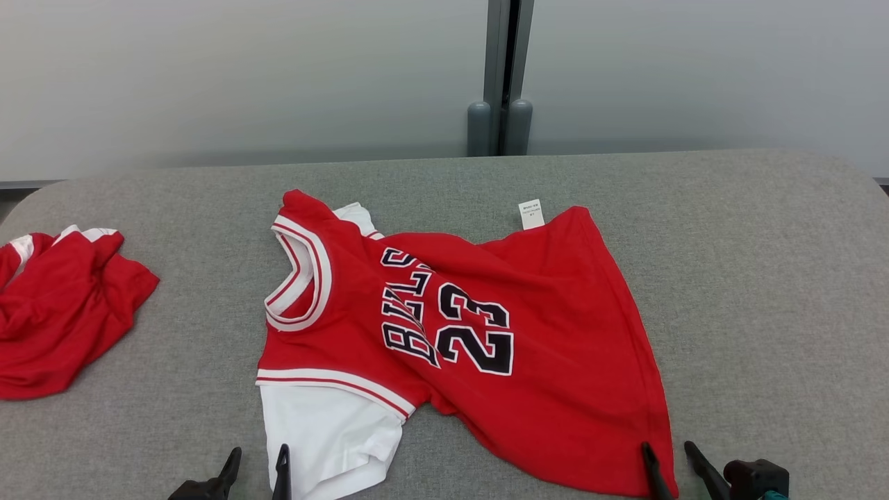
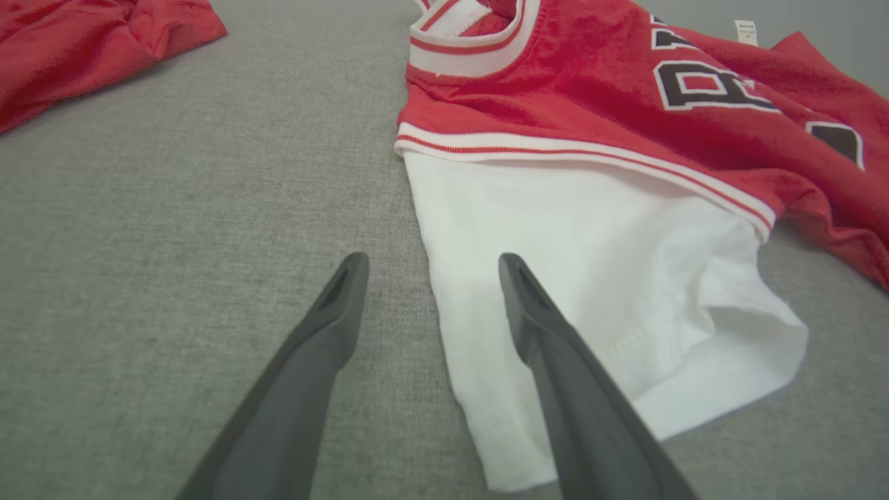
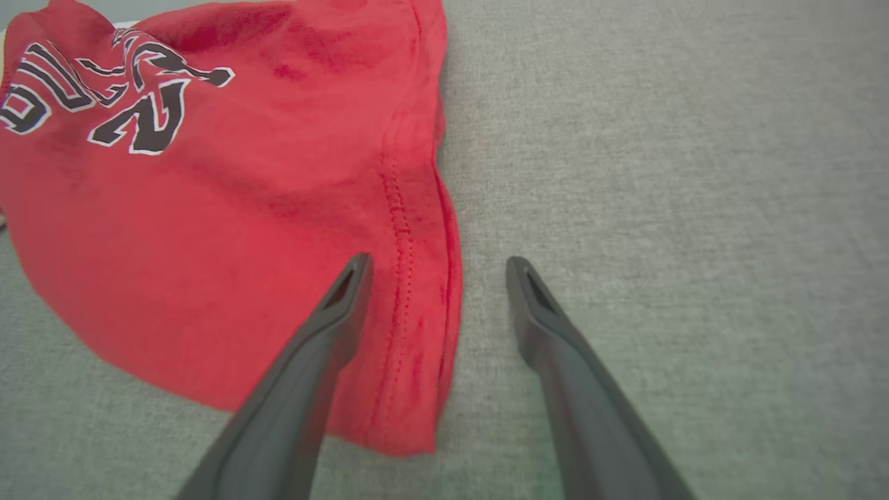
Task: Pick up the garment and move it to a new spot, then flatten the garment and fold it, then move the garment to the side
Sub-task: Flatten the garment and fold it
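Garment (image 1: 549, 326) first: in the head view you have it lying near the middle of the table (image 1: 764, 278), a red jersey printed with 23, front up and wrinkled. Its collar (image 1: 302, 278) points to the table's left side and its hem to the right. A white sleeve (image 1: 326, 430) reaches toward the table's near edge, and a white tag (image 1: 531, 213) pokes out on the far side. A second red cloth (image 1: 62, 312) sits bunched at the table's left edge, well apart from the garment. At the near edge your left gripper (image 1: 259, 450) stands spread at the sleeve's outer edge, and your right gripper (image 1: 667, 445) stands spread at the garment's near right corner; neither is pinching anything. In the left wrist view, your left gripper (image 2: 432, 258) has its jaws wide. One finger is over bare table (image 2: 173, 194) and the other over the sleeve (image 2: 611, 264), with the sleeve's edge running up between them. You cannot tell whether a tip touches the fabric. The garment's (image 2: 590, 76) red body lies beyond the sleeve, and the red cloth (image 2: 90, 42) is off at the upper left. In the right wrist view, your right gripper (image 3: 437, 258) is likewise wide apart. One finger is over the garment (image 3: 208, 229) and the other over bare table (image 3: 660, 173), with the stitched hem (image 3: 410, 208) between them.
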You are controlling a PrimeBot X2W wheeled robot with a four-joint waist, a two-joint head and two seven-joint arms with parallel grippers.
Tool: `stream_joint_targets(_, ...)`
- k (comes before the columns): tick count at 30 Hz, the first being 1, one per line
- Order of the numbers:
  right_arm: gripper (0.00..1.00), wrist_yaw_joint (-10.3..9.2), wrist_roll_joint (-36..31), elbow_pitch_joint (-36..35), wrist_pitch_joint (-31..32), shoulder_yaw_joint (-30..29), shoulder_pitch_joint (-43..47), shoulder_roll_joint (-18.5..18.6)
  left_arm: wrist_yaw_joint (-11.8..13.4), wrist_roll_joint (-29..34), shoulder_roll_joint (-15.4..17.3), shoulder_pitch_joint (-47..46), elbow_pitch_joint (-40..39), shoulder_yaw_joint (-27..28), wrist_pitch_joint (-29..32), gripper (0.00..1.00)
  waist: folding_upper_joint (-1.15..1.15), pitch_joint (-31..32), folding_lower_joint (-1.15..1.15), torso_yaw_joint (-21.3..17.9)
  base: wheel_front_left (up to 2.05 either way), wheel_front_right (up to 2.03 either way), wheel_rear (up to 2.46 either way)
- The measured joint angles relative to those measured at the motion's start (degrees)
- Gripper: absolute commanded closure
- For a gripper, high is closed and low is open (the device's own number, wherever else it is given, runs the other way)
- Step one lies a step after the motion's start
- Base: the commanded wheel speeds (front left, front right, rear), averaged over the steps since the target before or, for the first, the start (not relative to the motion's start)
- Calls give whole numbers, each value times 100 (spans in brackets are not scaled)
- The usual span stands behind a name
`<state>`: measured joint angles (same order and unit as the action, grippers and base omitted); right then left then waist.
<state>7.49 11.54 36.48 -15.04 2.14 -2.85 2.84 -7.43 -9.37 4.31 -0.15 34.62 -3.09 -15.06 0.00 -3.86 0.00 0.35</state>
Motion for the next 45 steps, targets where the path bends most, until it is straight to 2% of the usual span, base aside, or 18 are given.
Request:
stream_joint_targets(13,0,0,390,203,-19,270,-18,5,0,-390,-76,10,431,-81,-18,0,0,-20,-1,-33,0,0,0)
stream_joint_targets(27,0,-9,965,427,-70,866,3,55,7,-1079,-58,-223,938,-868,-69,0,-1,32,-1,-51,0,0,0)
stream_joint_targets(28,31,-9,1016,439,-74,888,2,56,7,-1101,-58,-232,953,-902,-69,6,-1,37,-1,-51,0,0,0)
stream_joint_targets(29,56,-9,1059,454,-76,909,1,56,7,-1129,-58,-236,964,-934,-69,32,-1,43,-1,-49,0,0,0)
stream_joint_targets(30,75,-10,1079,467,-76,926,1,58,7,-1151,-55,-237,971,-976,-69,57,-1,47,-1,-49,0,0,0)
stream_joint_targets(31,100,-10,1092,466,-76,948,1,65,7,-1194,-53,-238,973,-1017,-69,92,-1,52,-1,-49,0,0,0)
stream_joint_targets(32,100,-10,1129,456,-74,965,3,66,7,-1245,-52,-240,966,-1088,-69,100,-1,62,-1,-48,0,0,0)
stream_joint_targets(38,100,-7,1115,136,-13,1049,68,10,0,-1585,-82,-235,744,-1201,-16,100,1,90,0,-48,0,0,0)
stream_joint_targets(45,100,-3,1115,-497,-10,1100,24,1,0,-1758,-31,-277,-33,-1237,-8,100,1,84,0,-49,0,0,0)
